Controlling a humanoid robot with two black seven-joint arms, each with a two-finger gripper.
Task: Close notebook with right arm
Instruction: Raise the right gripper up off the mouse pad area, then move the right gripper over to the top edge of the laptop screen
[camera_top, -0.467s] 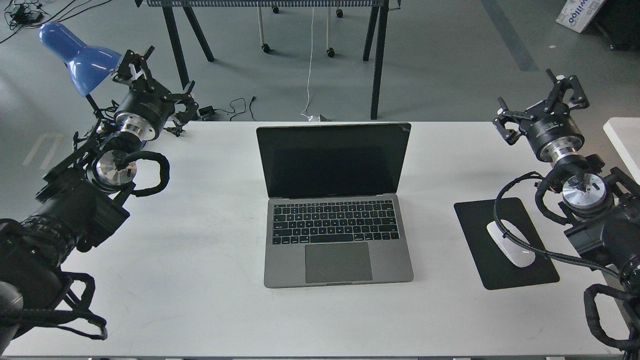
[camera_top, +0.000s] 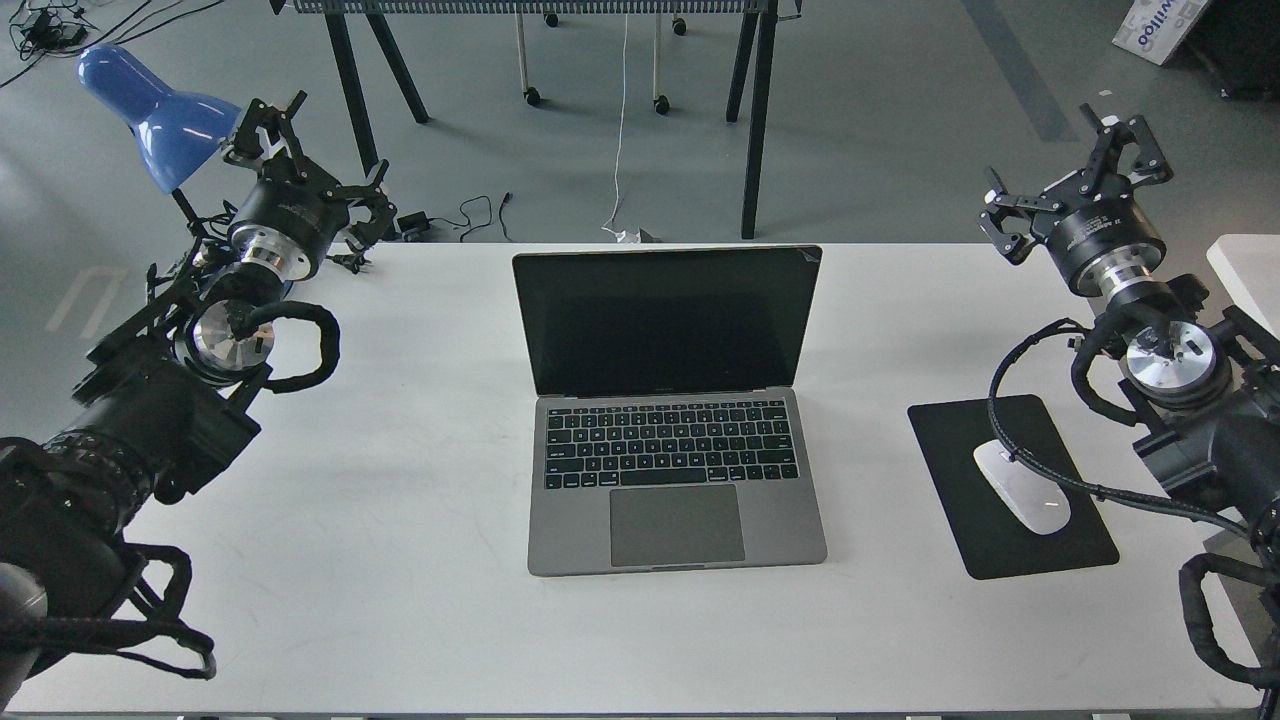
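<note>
The grey notebook (camera_top: 668, 400) stands open in the middle of the white table (camera_top: 400, 500), its dark screen upright and facing me. My right gripper (camera_top: 1070, 170) is open and empty, raised at the table's far right edge, well to the right of the screen. My left gripper (camera_top: 310, 160) is open and empty at the table's far left corner, next to the lamp.
A blue desk lamp (camera_top: 150, 110) stands at the far left. A black mouse pad (camera_top: 1010, 487) with a white mouse (camera_top: 1022, 487) lies right of the notebook, under my right arm's cable. Table legs (camera_top: 755, 120) and floor cables lie beyond the far edge.
</note>
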